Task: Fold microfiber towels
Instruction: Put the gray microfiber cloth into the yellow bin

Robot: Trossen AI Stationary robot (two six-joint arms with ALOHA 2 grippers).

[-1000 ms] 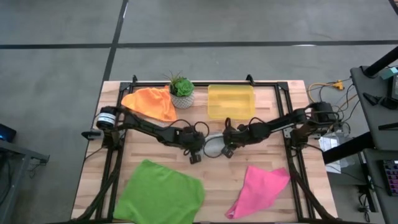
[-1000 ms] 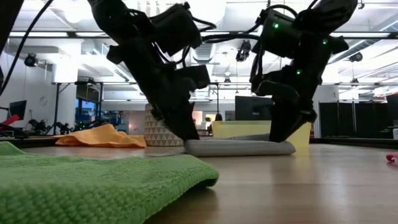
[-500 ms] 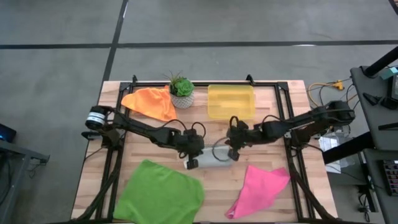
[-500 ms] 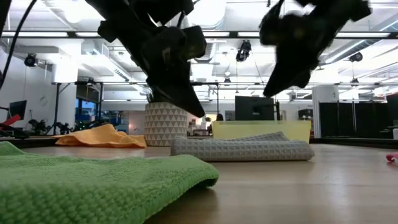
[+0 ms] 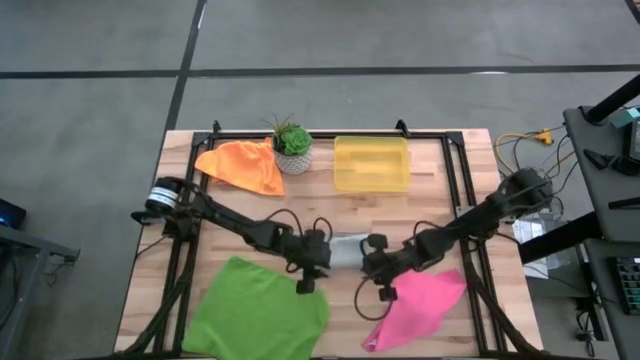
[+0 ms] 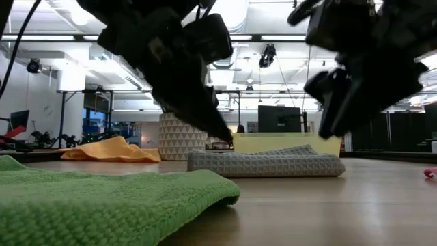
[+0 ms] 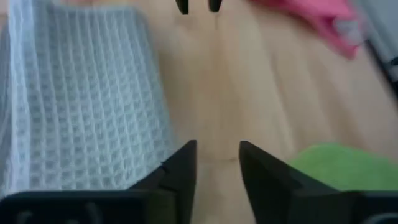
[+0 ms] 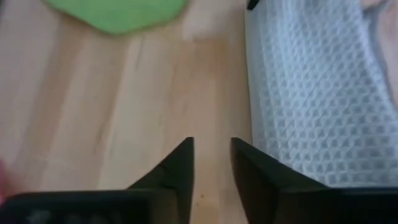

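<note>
The light grey towel (image 5: 345, 250) lies folded in a narrow strip at the table's middle; it also shows in the low view (image 6: 266, 164). My left gripper (image 5: 304, 284) is open and empty just near-left of it, over bare wood (image 7: 217, 155). My right gripper (image 5: 384, 292) is open and empty just near-right of it (image 8: 211, 152), beside the pink towel (image 5: 420, 305). The green towel (image 5: 255, 312) lies flat at the near left. The orange towel (image 5: 243, 166) lies bunched at the far left.
A translucent yellow bin (image 5: 371, 163) and a small potted plant (image 5: 291, 148) stand along the far edge. A black frame rail (image 5: 458, 190) runs along each side of the table. Bare wood shows between the green and pink towels.
Both grippers have moved toward the table's near edge. They carried the grey towel's edge over, so it now lies doubled and thicker, a little nearer than before. They then let go, rose clear of it and went on toward the near edge.
</note>
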